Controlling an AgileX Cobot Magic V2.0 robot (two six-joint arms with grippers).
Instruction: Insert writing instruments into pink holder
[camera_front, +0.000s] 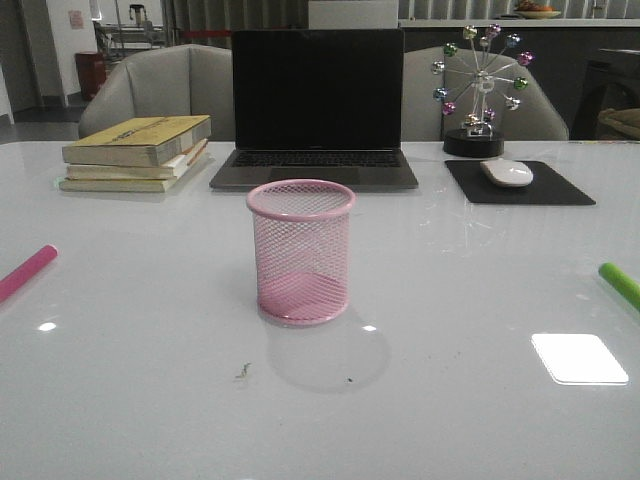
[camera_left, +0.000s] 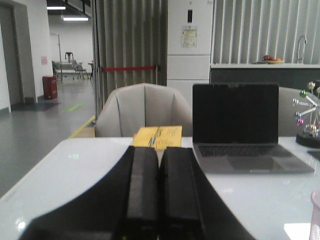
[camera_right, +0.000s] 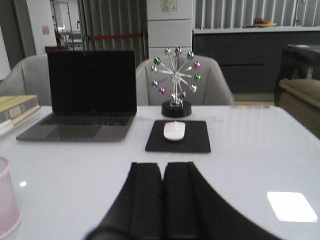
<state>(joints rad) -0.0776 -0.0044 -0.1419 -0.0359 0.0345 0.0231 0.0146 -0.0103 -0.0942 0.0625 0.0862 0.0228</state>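
Observation:
The pink holder (camera_front: 300, 252) stands upright and empty in the middle of the white table; a sliver of it shows in the left wrist view (camera_left: 315, 215) and the right wrist view (camera_right: 7, 196). The pink-magenta marker (camera_front: 27, 272) lies at the table's left edge, partly cut off. At the right edge lies the green marker (camera_front: 621, 284), also cut off. Neither arm appears in the front view. My left gripper (camera_left: 159, 152) is shut with nothing in it, above the table's left part. My right gripper (camera_right: 163, 167) is shut and empty too, above the right part.
Behind the holder sits an open laptop (camera_front: 317, 110). A stack of books (camera_front: 137, 152) lies at the back left. A white mouse (camera_front: 507, 172) on a black pad (camera_front: 518, 184) and a ferris-wheel ornament (camera_front: 478, 90) stand at the back right. Grey chairs stand beyond the table.

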